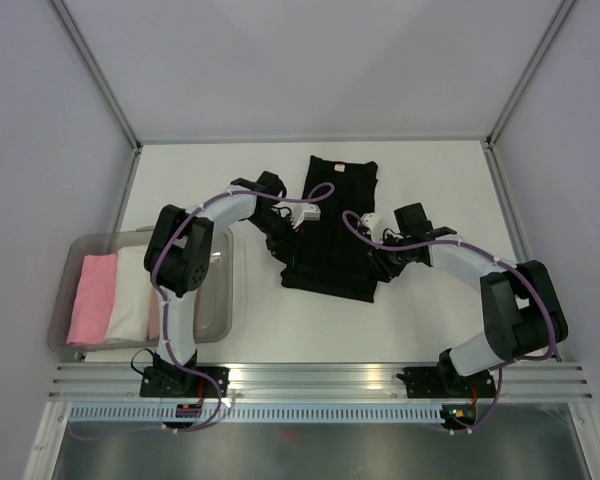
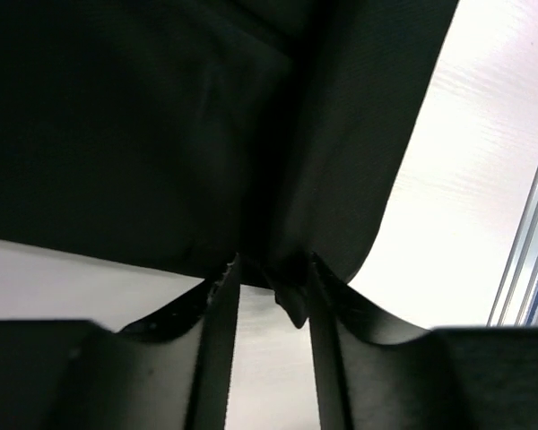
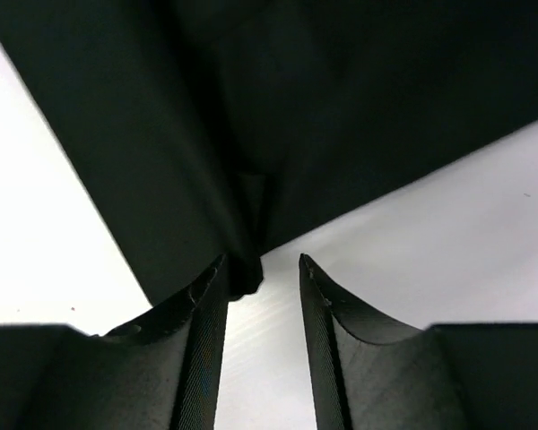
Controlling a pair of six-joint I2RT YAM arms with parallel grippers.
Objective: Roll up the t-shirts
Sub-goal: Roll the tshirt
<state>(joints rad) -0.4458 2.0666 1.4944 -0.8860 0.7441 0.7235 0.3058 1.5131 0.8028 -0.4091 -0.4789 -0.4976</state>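
A black t-shirt (image 1: 330, 225) lies folded into a long strip in the middle of the table, with its pale neck label (image 1: 338, 168) at the far end. My left gripper (image 1: 280, 245) is at its near left edge, my right gripper (image 1: 380, 262) at its near right edge. In the left wrist view the gripper (image 2: 271, 264) is open, and a fold of the black shirt (image 2: 161, 134) hangs between the tips. In the right wrist view the gripper (image 3: 262, 262) is open, and a corner of the shirt (image 3: 296, 107) touches the left finger (image 3: 206, 340).
A clear plastic tub (image 1: 225, 300) stands at the near left. It holds a folded pink shirt (image 1: 92, 298) and a white shirt (image 1: 130, 295). The left arm passes over its right side. An aluminium rail (image 1: 320, 375) runs along the table's near edge.
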